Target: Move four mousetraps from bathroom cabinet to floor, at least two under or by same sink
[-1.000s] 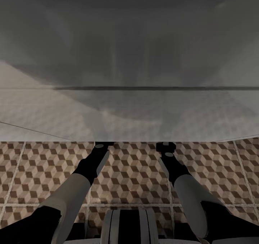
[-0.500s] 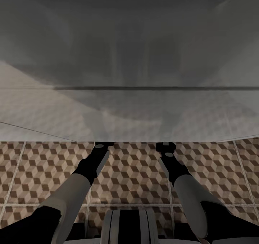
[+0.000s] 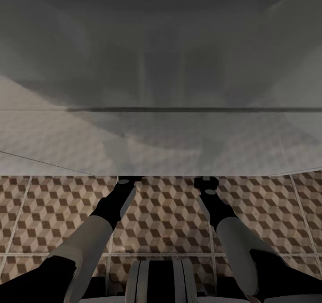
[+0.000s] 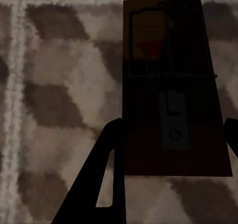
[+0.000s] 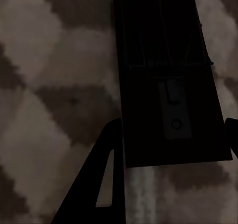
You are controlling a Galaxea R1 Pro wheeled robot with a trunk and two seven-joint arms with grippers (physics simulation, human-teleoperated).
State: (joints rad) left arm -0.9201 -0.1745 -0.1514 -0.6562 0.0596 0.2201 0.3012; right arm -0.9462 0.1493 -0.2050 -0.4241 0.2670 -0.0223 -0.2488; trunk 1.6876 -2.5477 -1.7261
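A: What's underneath?
B: Bathroom floor (image 3: pixel 170 222), brown/beige cube tiles w/ pale grout.
A: Anything on it?
B: One mousetrap (image 4: pixel 171 90) in left wrist view, second mousetrap (image 5: pixel 168 80) in right (can't tell if flat on tile).

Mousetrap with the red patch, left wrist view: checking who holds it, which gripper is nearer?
Left. The left gripper flanks the mousetrap at both edges; the right gripper flanks a second mousetrap.

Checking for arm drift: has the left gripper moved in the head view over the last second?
No. The left gripper sits at the same spot against the brown-and-beige cube-patterned floor tiles.
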